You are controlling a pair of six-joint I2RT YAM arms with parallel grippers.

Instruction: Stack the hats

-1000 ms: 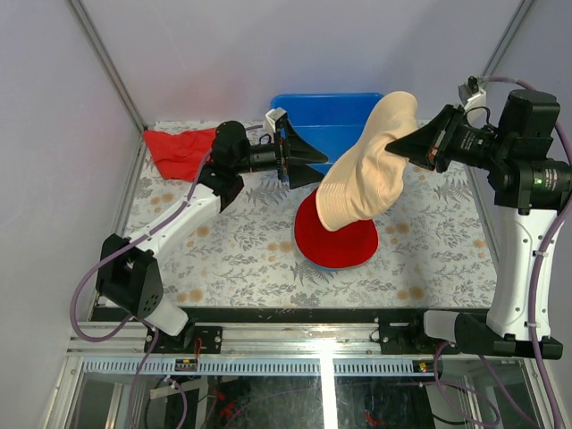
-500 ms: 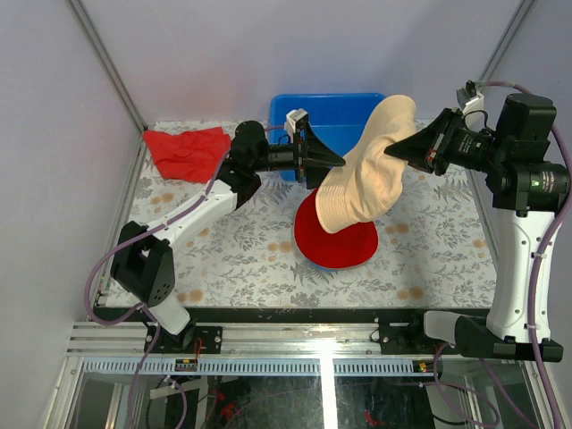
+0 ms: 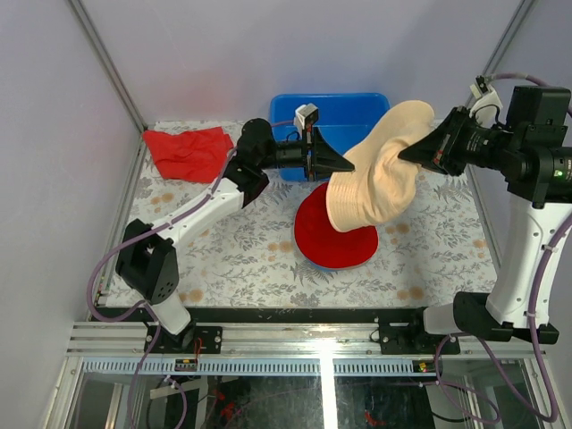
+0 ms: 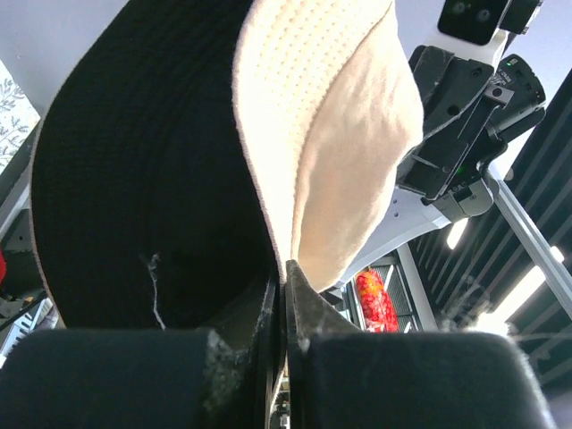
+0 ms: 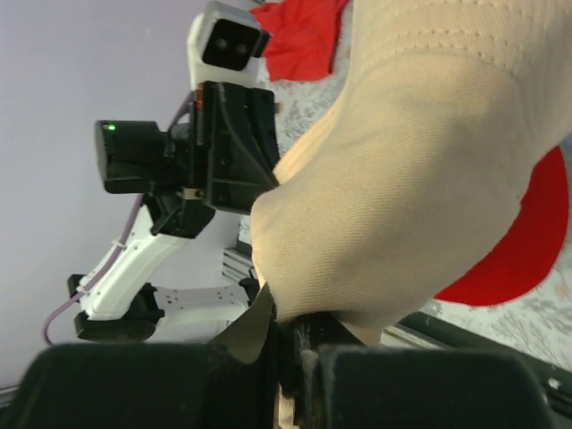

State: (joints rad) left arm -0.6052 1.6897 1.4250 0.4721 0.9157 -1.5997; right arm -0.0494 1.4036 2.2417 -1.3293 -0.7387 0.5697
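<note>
A: Position of the red hat?
B: Flat near the middle of the tabletop; the peach hat hangs above it.
A: Jaws?
B: Left gripper pinches its brim and right gripper its other side, both clamped on fabric. Blue tub at the far edge.

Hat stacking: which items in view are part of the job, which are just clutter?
Job:
- peach hat, gripped by left gripper and right gripper
- red hat, lying below it

Lying about:
- red cloth
- blue bin
</note>
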